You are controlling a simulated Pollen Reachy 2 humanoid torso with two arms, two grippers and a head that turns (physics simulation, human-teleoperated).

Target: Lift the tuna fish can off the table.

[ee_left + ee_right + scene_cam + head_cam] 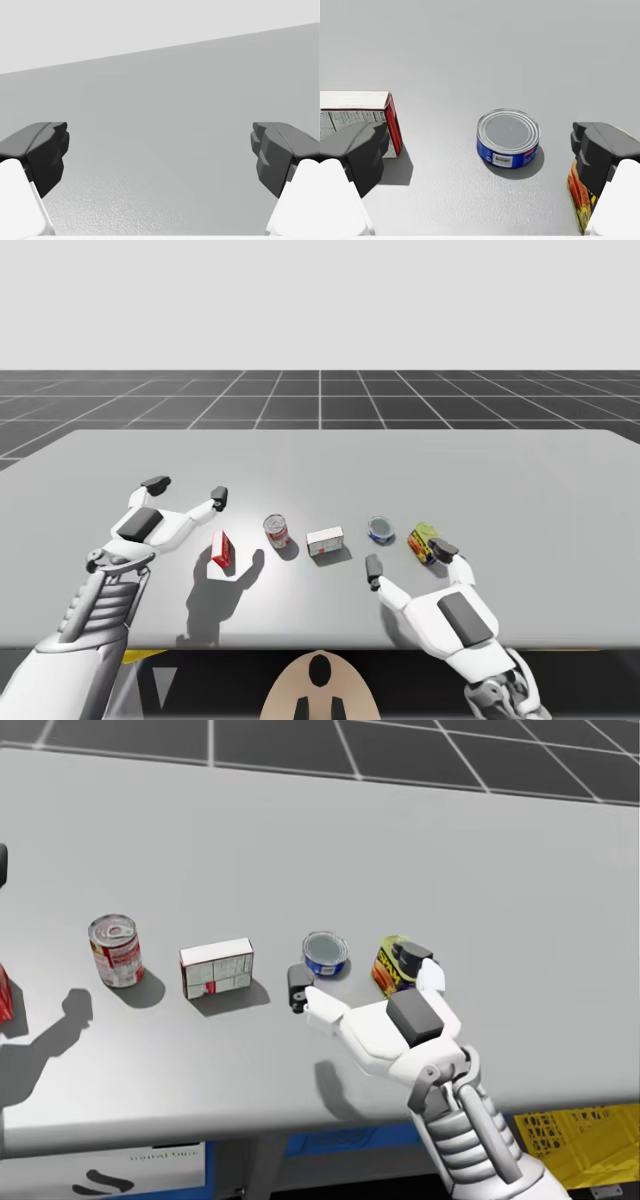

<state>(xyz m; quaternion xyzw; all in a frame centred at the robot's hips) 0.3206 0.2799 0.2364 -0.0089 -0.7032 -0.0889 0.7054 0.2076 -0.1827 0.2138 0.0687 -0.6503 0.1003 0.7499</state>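
The tuna can [381,529] is a low blue can with a silver lid, standing upright on the grey table [500,470]. My right gripper [408,559] hovers just in front of it, open. In the right wrist view the can [508,137] lies ahead of my right gripper [480,155], centred between the spread fingers and untouched. The head view shows the can [326,953] just beyond the same gripper [355,973]. My left gripper [187,490] is open above the table's left part, and in its own wrist view the left gripper [160,155] holds nothing.
A yellow and green box [424,540] stands right beside the tuna can, close to my right gripper's outer finger. A white box [325,540], a red and white can [276,531] and a red box [223,550] line up to the can's left.
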